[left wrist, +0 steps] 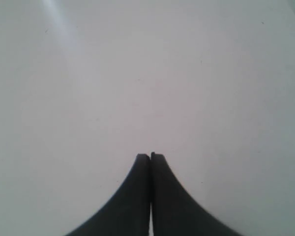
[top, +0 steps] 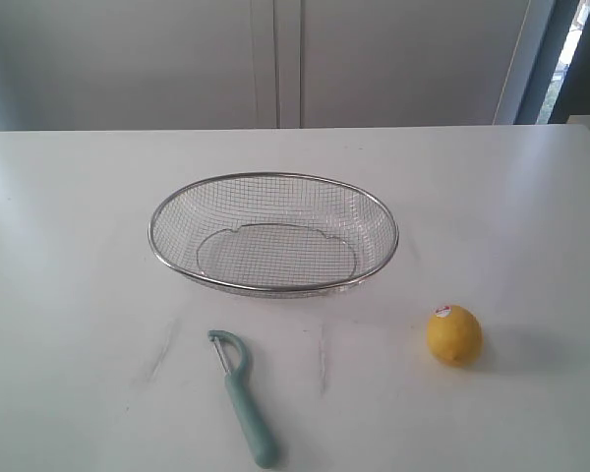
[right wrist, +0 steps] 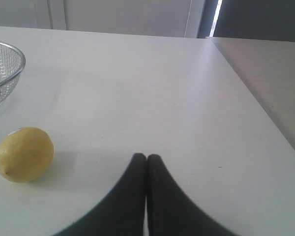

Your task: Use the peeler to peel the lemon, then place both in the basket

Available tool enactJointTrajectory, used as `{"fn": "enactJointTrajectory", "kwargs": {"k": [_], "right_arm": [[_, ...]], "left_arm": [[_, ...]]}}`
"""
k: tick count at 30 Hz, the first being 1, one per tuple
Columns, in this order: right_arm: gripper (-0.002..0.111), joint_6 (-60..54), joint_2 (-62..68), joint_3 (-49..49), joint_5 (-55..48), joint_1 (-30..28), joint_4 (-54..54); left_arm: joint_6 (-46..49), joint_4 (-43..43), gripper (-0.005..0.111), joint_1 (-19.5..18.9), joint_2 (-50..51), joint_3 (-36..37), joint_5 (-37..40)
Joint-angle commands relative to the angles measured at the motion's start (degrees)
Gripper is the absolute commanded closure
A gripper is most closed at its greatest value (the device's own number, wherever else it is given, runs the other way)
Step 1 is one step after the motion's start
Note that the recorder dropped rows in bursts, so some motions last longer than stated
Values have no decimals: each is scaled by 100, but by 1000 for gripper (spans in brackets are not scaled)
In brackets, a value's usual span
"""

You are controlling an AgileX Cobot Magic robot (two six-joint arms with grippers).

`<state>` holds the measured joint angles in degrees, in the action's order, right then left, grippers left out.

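The yellow lemon (top: pixel 454 334) with a small red-and-white sticker rests on the white table, right of centre near the front. The teal-handled peeler (top: pixel 243 396) lies front centre-left, its metal blade head pointing toward the basket. The silver wire-mesh basket (top: pixel 272 181) stands empty in the middle of the table. Neither arm shows in the exterior view. My left gripper (left wrist: pixel 150 156) is shut over bare table, holding nothing. My right gripper (right wrist: pixel 147 157) is also shut and empty, with the lemon (right wrist: pixel 23 154) a short way off to its side and a piece of the basket rim (right wrist: pixel 17 70) beyond.
The white table (top: pixel 79 246) ends at a far edge before grey cabinet doors (top: pixel 275 59). In the right wrist view the table's side edge (right wrist: pixel 250 93) runs past the gripper, with a lower grey surface beyond.
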<state>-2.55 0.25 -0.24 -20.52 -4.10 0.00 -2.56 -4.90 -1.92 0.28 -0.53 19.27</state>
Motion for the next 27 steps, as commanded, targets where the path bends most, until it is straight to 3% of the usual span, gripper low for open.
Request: {"fn": "enactJointTrajectory", "kwargs": {"k": [1,11,27], "right_arm": [[108,5,-25,24,93,8,0],[108,-19,-25,24,308,8,0],[108,-19,-25,24,2084,8,0]], "left_arm": [[-20,10,107,-23,-28,53,95],[-20,10,107,-23,-28,53,95],[-20,10,107,-23,-28,53,95]]}}
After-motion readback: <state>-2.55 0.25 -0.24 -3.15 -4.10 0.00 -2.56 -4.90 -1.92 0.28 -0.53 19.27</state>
